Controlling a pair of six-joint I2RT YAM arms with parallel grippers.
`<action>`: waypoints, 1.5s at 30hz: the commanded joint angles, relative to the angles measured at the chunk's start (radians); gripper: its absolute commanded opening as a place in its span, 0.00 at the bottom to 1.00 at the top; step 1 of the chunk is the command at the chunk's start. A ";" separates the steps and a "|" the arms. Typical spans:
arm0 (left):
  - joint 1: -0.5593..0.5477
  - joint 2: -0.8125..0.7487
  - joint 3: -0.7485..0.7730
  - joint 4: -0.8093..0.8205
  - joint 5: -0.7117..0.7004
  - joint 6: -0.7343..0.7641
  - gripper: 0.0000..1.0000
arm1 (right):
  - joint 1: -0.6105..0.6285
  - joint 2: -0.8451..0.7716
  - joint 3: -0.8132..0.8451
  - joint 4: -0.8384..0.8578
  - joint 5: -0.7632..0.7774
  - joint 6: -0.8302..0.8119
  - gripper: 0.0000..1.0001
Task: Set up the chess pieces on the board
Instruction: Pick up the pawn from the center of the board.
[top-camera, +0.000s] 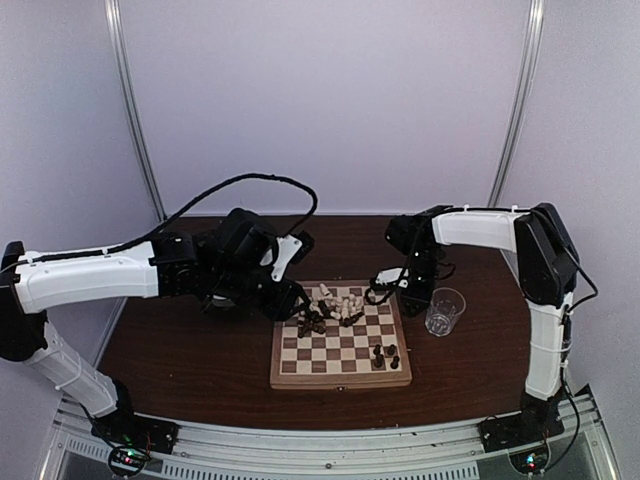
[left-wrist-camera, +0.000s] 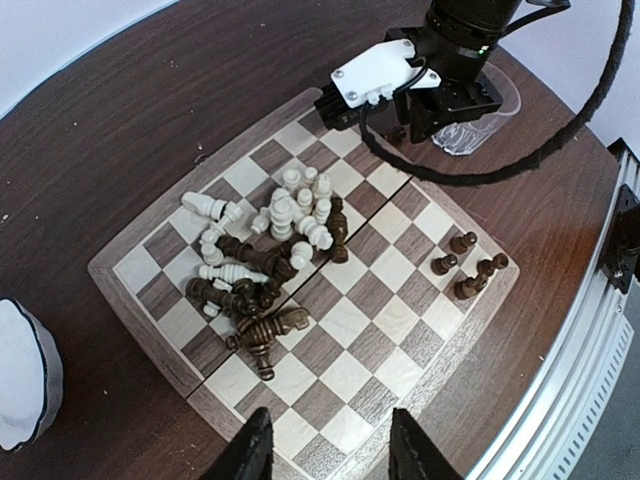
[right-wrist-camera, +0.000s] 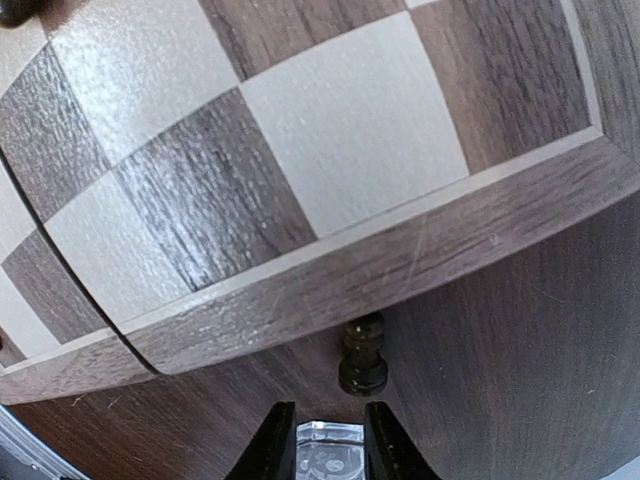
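Here a dark pawn (right-wrist-camera: 362, 355) lies just beyond the right gripper (right-wrist-camera: 328, 432).

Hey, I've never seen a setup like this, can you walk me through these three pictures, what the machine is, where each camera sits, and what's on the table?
These are two robot arms bolted at the table's near edge. The wide picture looks down from above and behind them; the other two come from cameras on each wrist. On the table lies a chessboard with a jumbled heap of chess pieces near its far-left corner, and a few dark ones standing near its near right corner. A clear glass stands right of the board, and a white bowl shows at the left wrist picture's edge. The left gripper hovers above the board, holding nothing. The right gripper is just off the board's edge, close to one dark piece on the table.
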 joint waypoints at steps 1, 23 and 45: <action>0.006 0.022 0.022 0.045 0.011 -0.007 0.40 | -0.003 0.029 0.008 0.009 0.013 -0.013 0.25; 0.006 0.050 0.046 0.043 0.024 0.002 0.40 | -0.011 -0.001 0.016 0.026 0.026 -0.010 0.22; 0.006 0.059 0.029 0.059 0.036 0.001 0.40 | -0.012 0.018 0.018 0.037 -0.029 0.030 0.31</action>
